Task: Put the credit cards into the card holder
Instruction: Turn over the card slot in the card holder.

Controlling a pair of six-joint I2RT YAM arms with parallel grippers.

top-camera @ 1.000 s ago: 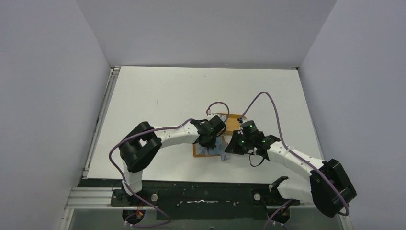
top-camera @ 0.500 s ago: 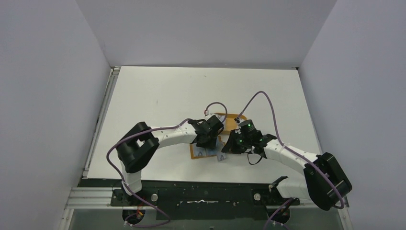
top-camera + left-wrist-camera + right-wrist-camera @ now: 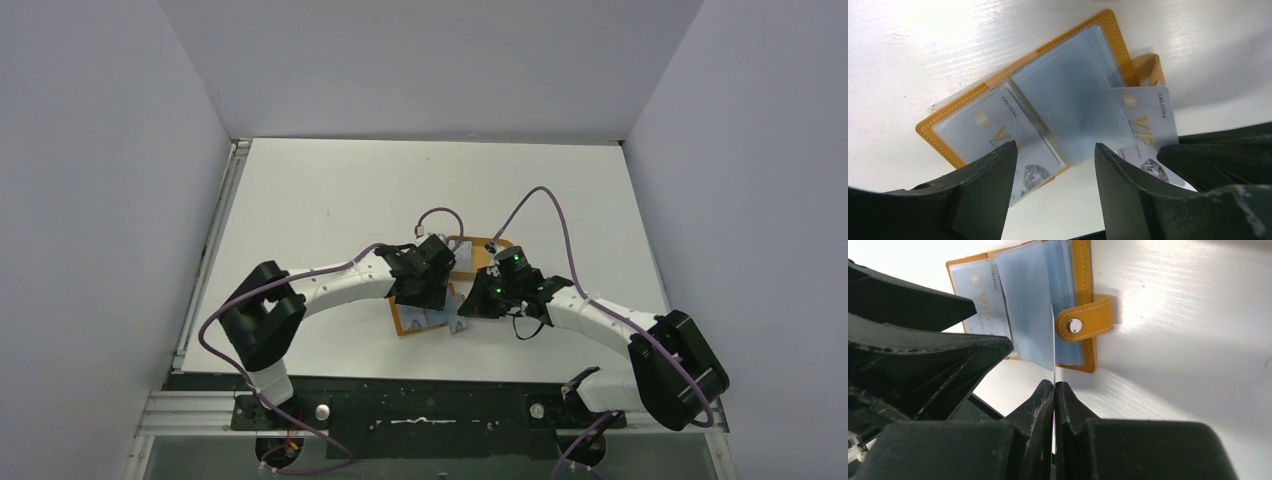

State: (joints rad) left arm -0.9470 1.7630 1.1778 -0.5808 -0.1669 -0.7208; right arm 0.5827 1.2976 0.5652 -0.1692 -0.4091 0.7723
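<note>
My right pincer [image 3: 1054,389] is clenched on the near edge of a silvery card [image 3: 1146,125]. Its far end reaches in among the clear sleeves of the card holder [image 3: 1058,95]. My left pincer [image 3: 1053,155] hangs just above the holder, released, jaws apart with nothing between them. The holder lies open and flat on the table [image 3: 340,190], about midway between left and right and toward the near side. The other card [image 3: 998,132] sits in a pocket on its left half.

I judge the card to be light, thin and slick: stiff along its length, yet ready to bow if I shove it, and quick to swivel in a two-point pinch. Holding it by the long trailing edge, squarely in the middle, seems right. The sleeves look soft and floppy, so a mouth may fold shut ahead of the card. The holder is light too and will likely skid, so I would steady it with my left pincer on the leather border, not on the plastic
</note>
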